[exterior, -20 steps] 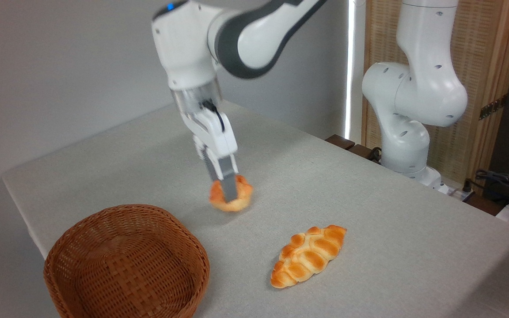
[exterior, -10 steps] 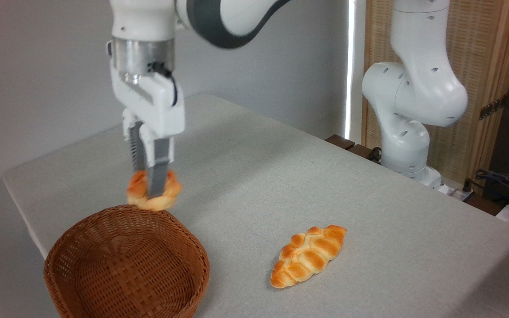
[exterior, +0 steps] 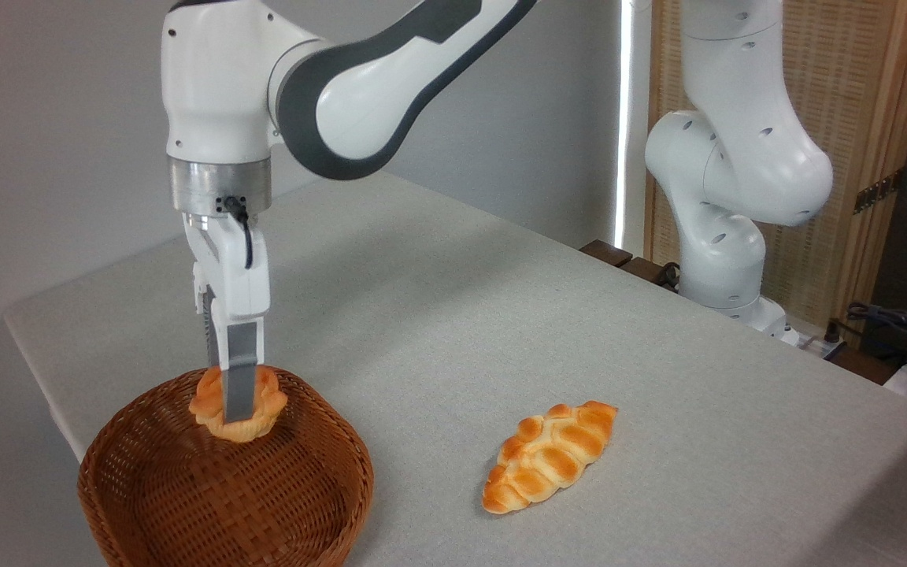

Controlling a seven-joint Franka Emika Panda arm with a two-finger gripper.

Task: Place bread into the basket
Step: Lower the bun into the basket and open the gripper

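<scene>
My gripper (exterior: 238, 409) hangs straight down over the back part of the round brown wicker basket (exterior: 186, 512) at the lower left. It is opening to let go of the bread (exterior: 267, 408), a small orange-golden knotted bun. The bun hangs in the air just above the basket's inside, at about the height of the rim. One grey finger (exterior: 239, 382) crosses the front of the bun; the other finger is hidden behind it.
A longer braided golden loaf (exterior: 549, 455) lies on the grey tablecloth (exterior: 501, 315) to the right of the basket. The arm's white base (exterior: 725, 260) stands at the table's far right edge, with cables (exterior: 894, 323) beside it. The table's left edge runs close beside the basket.
My gripper has carried the bun from the middle of the table to the left and toward the front. It now hangs over the basket and lower than half a second ago.
</scene>
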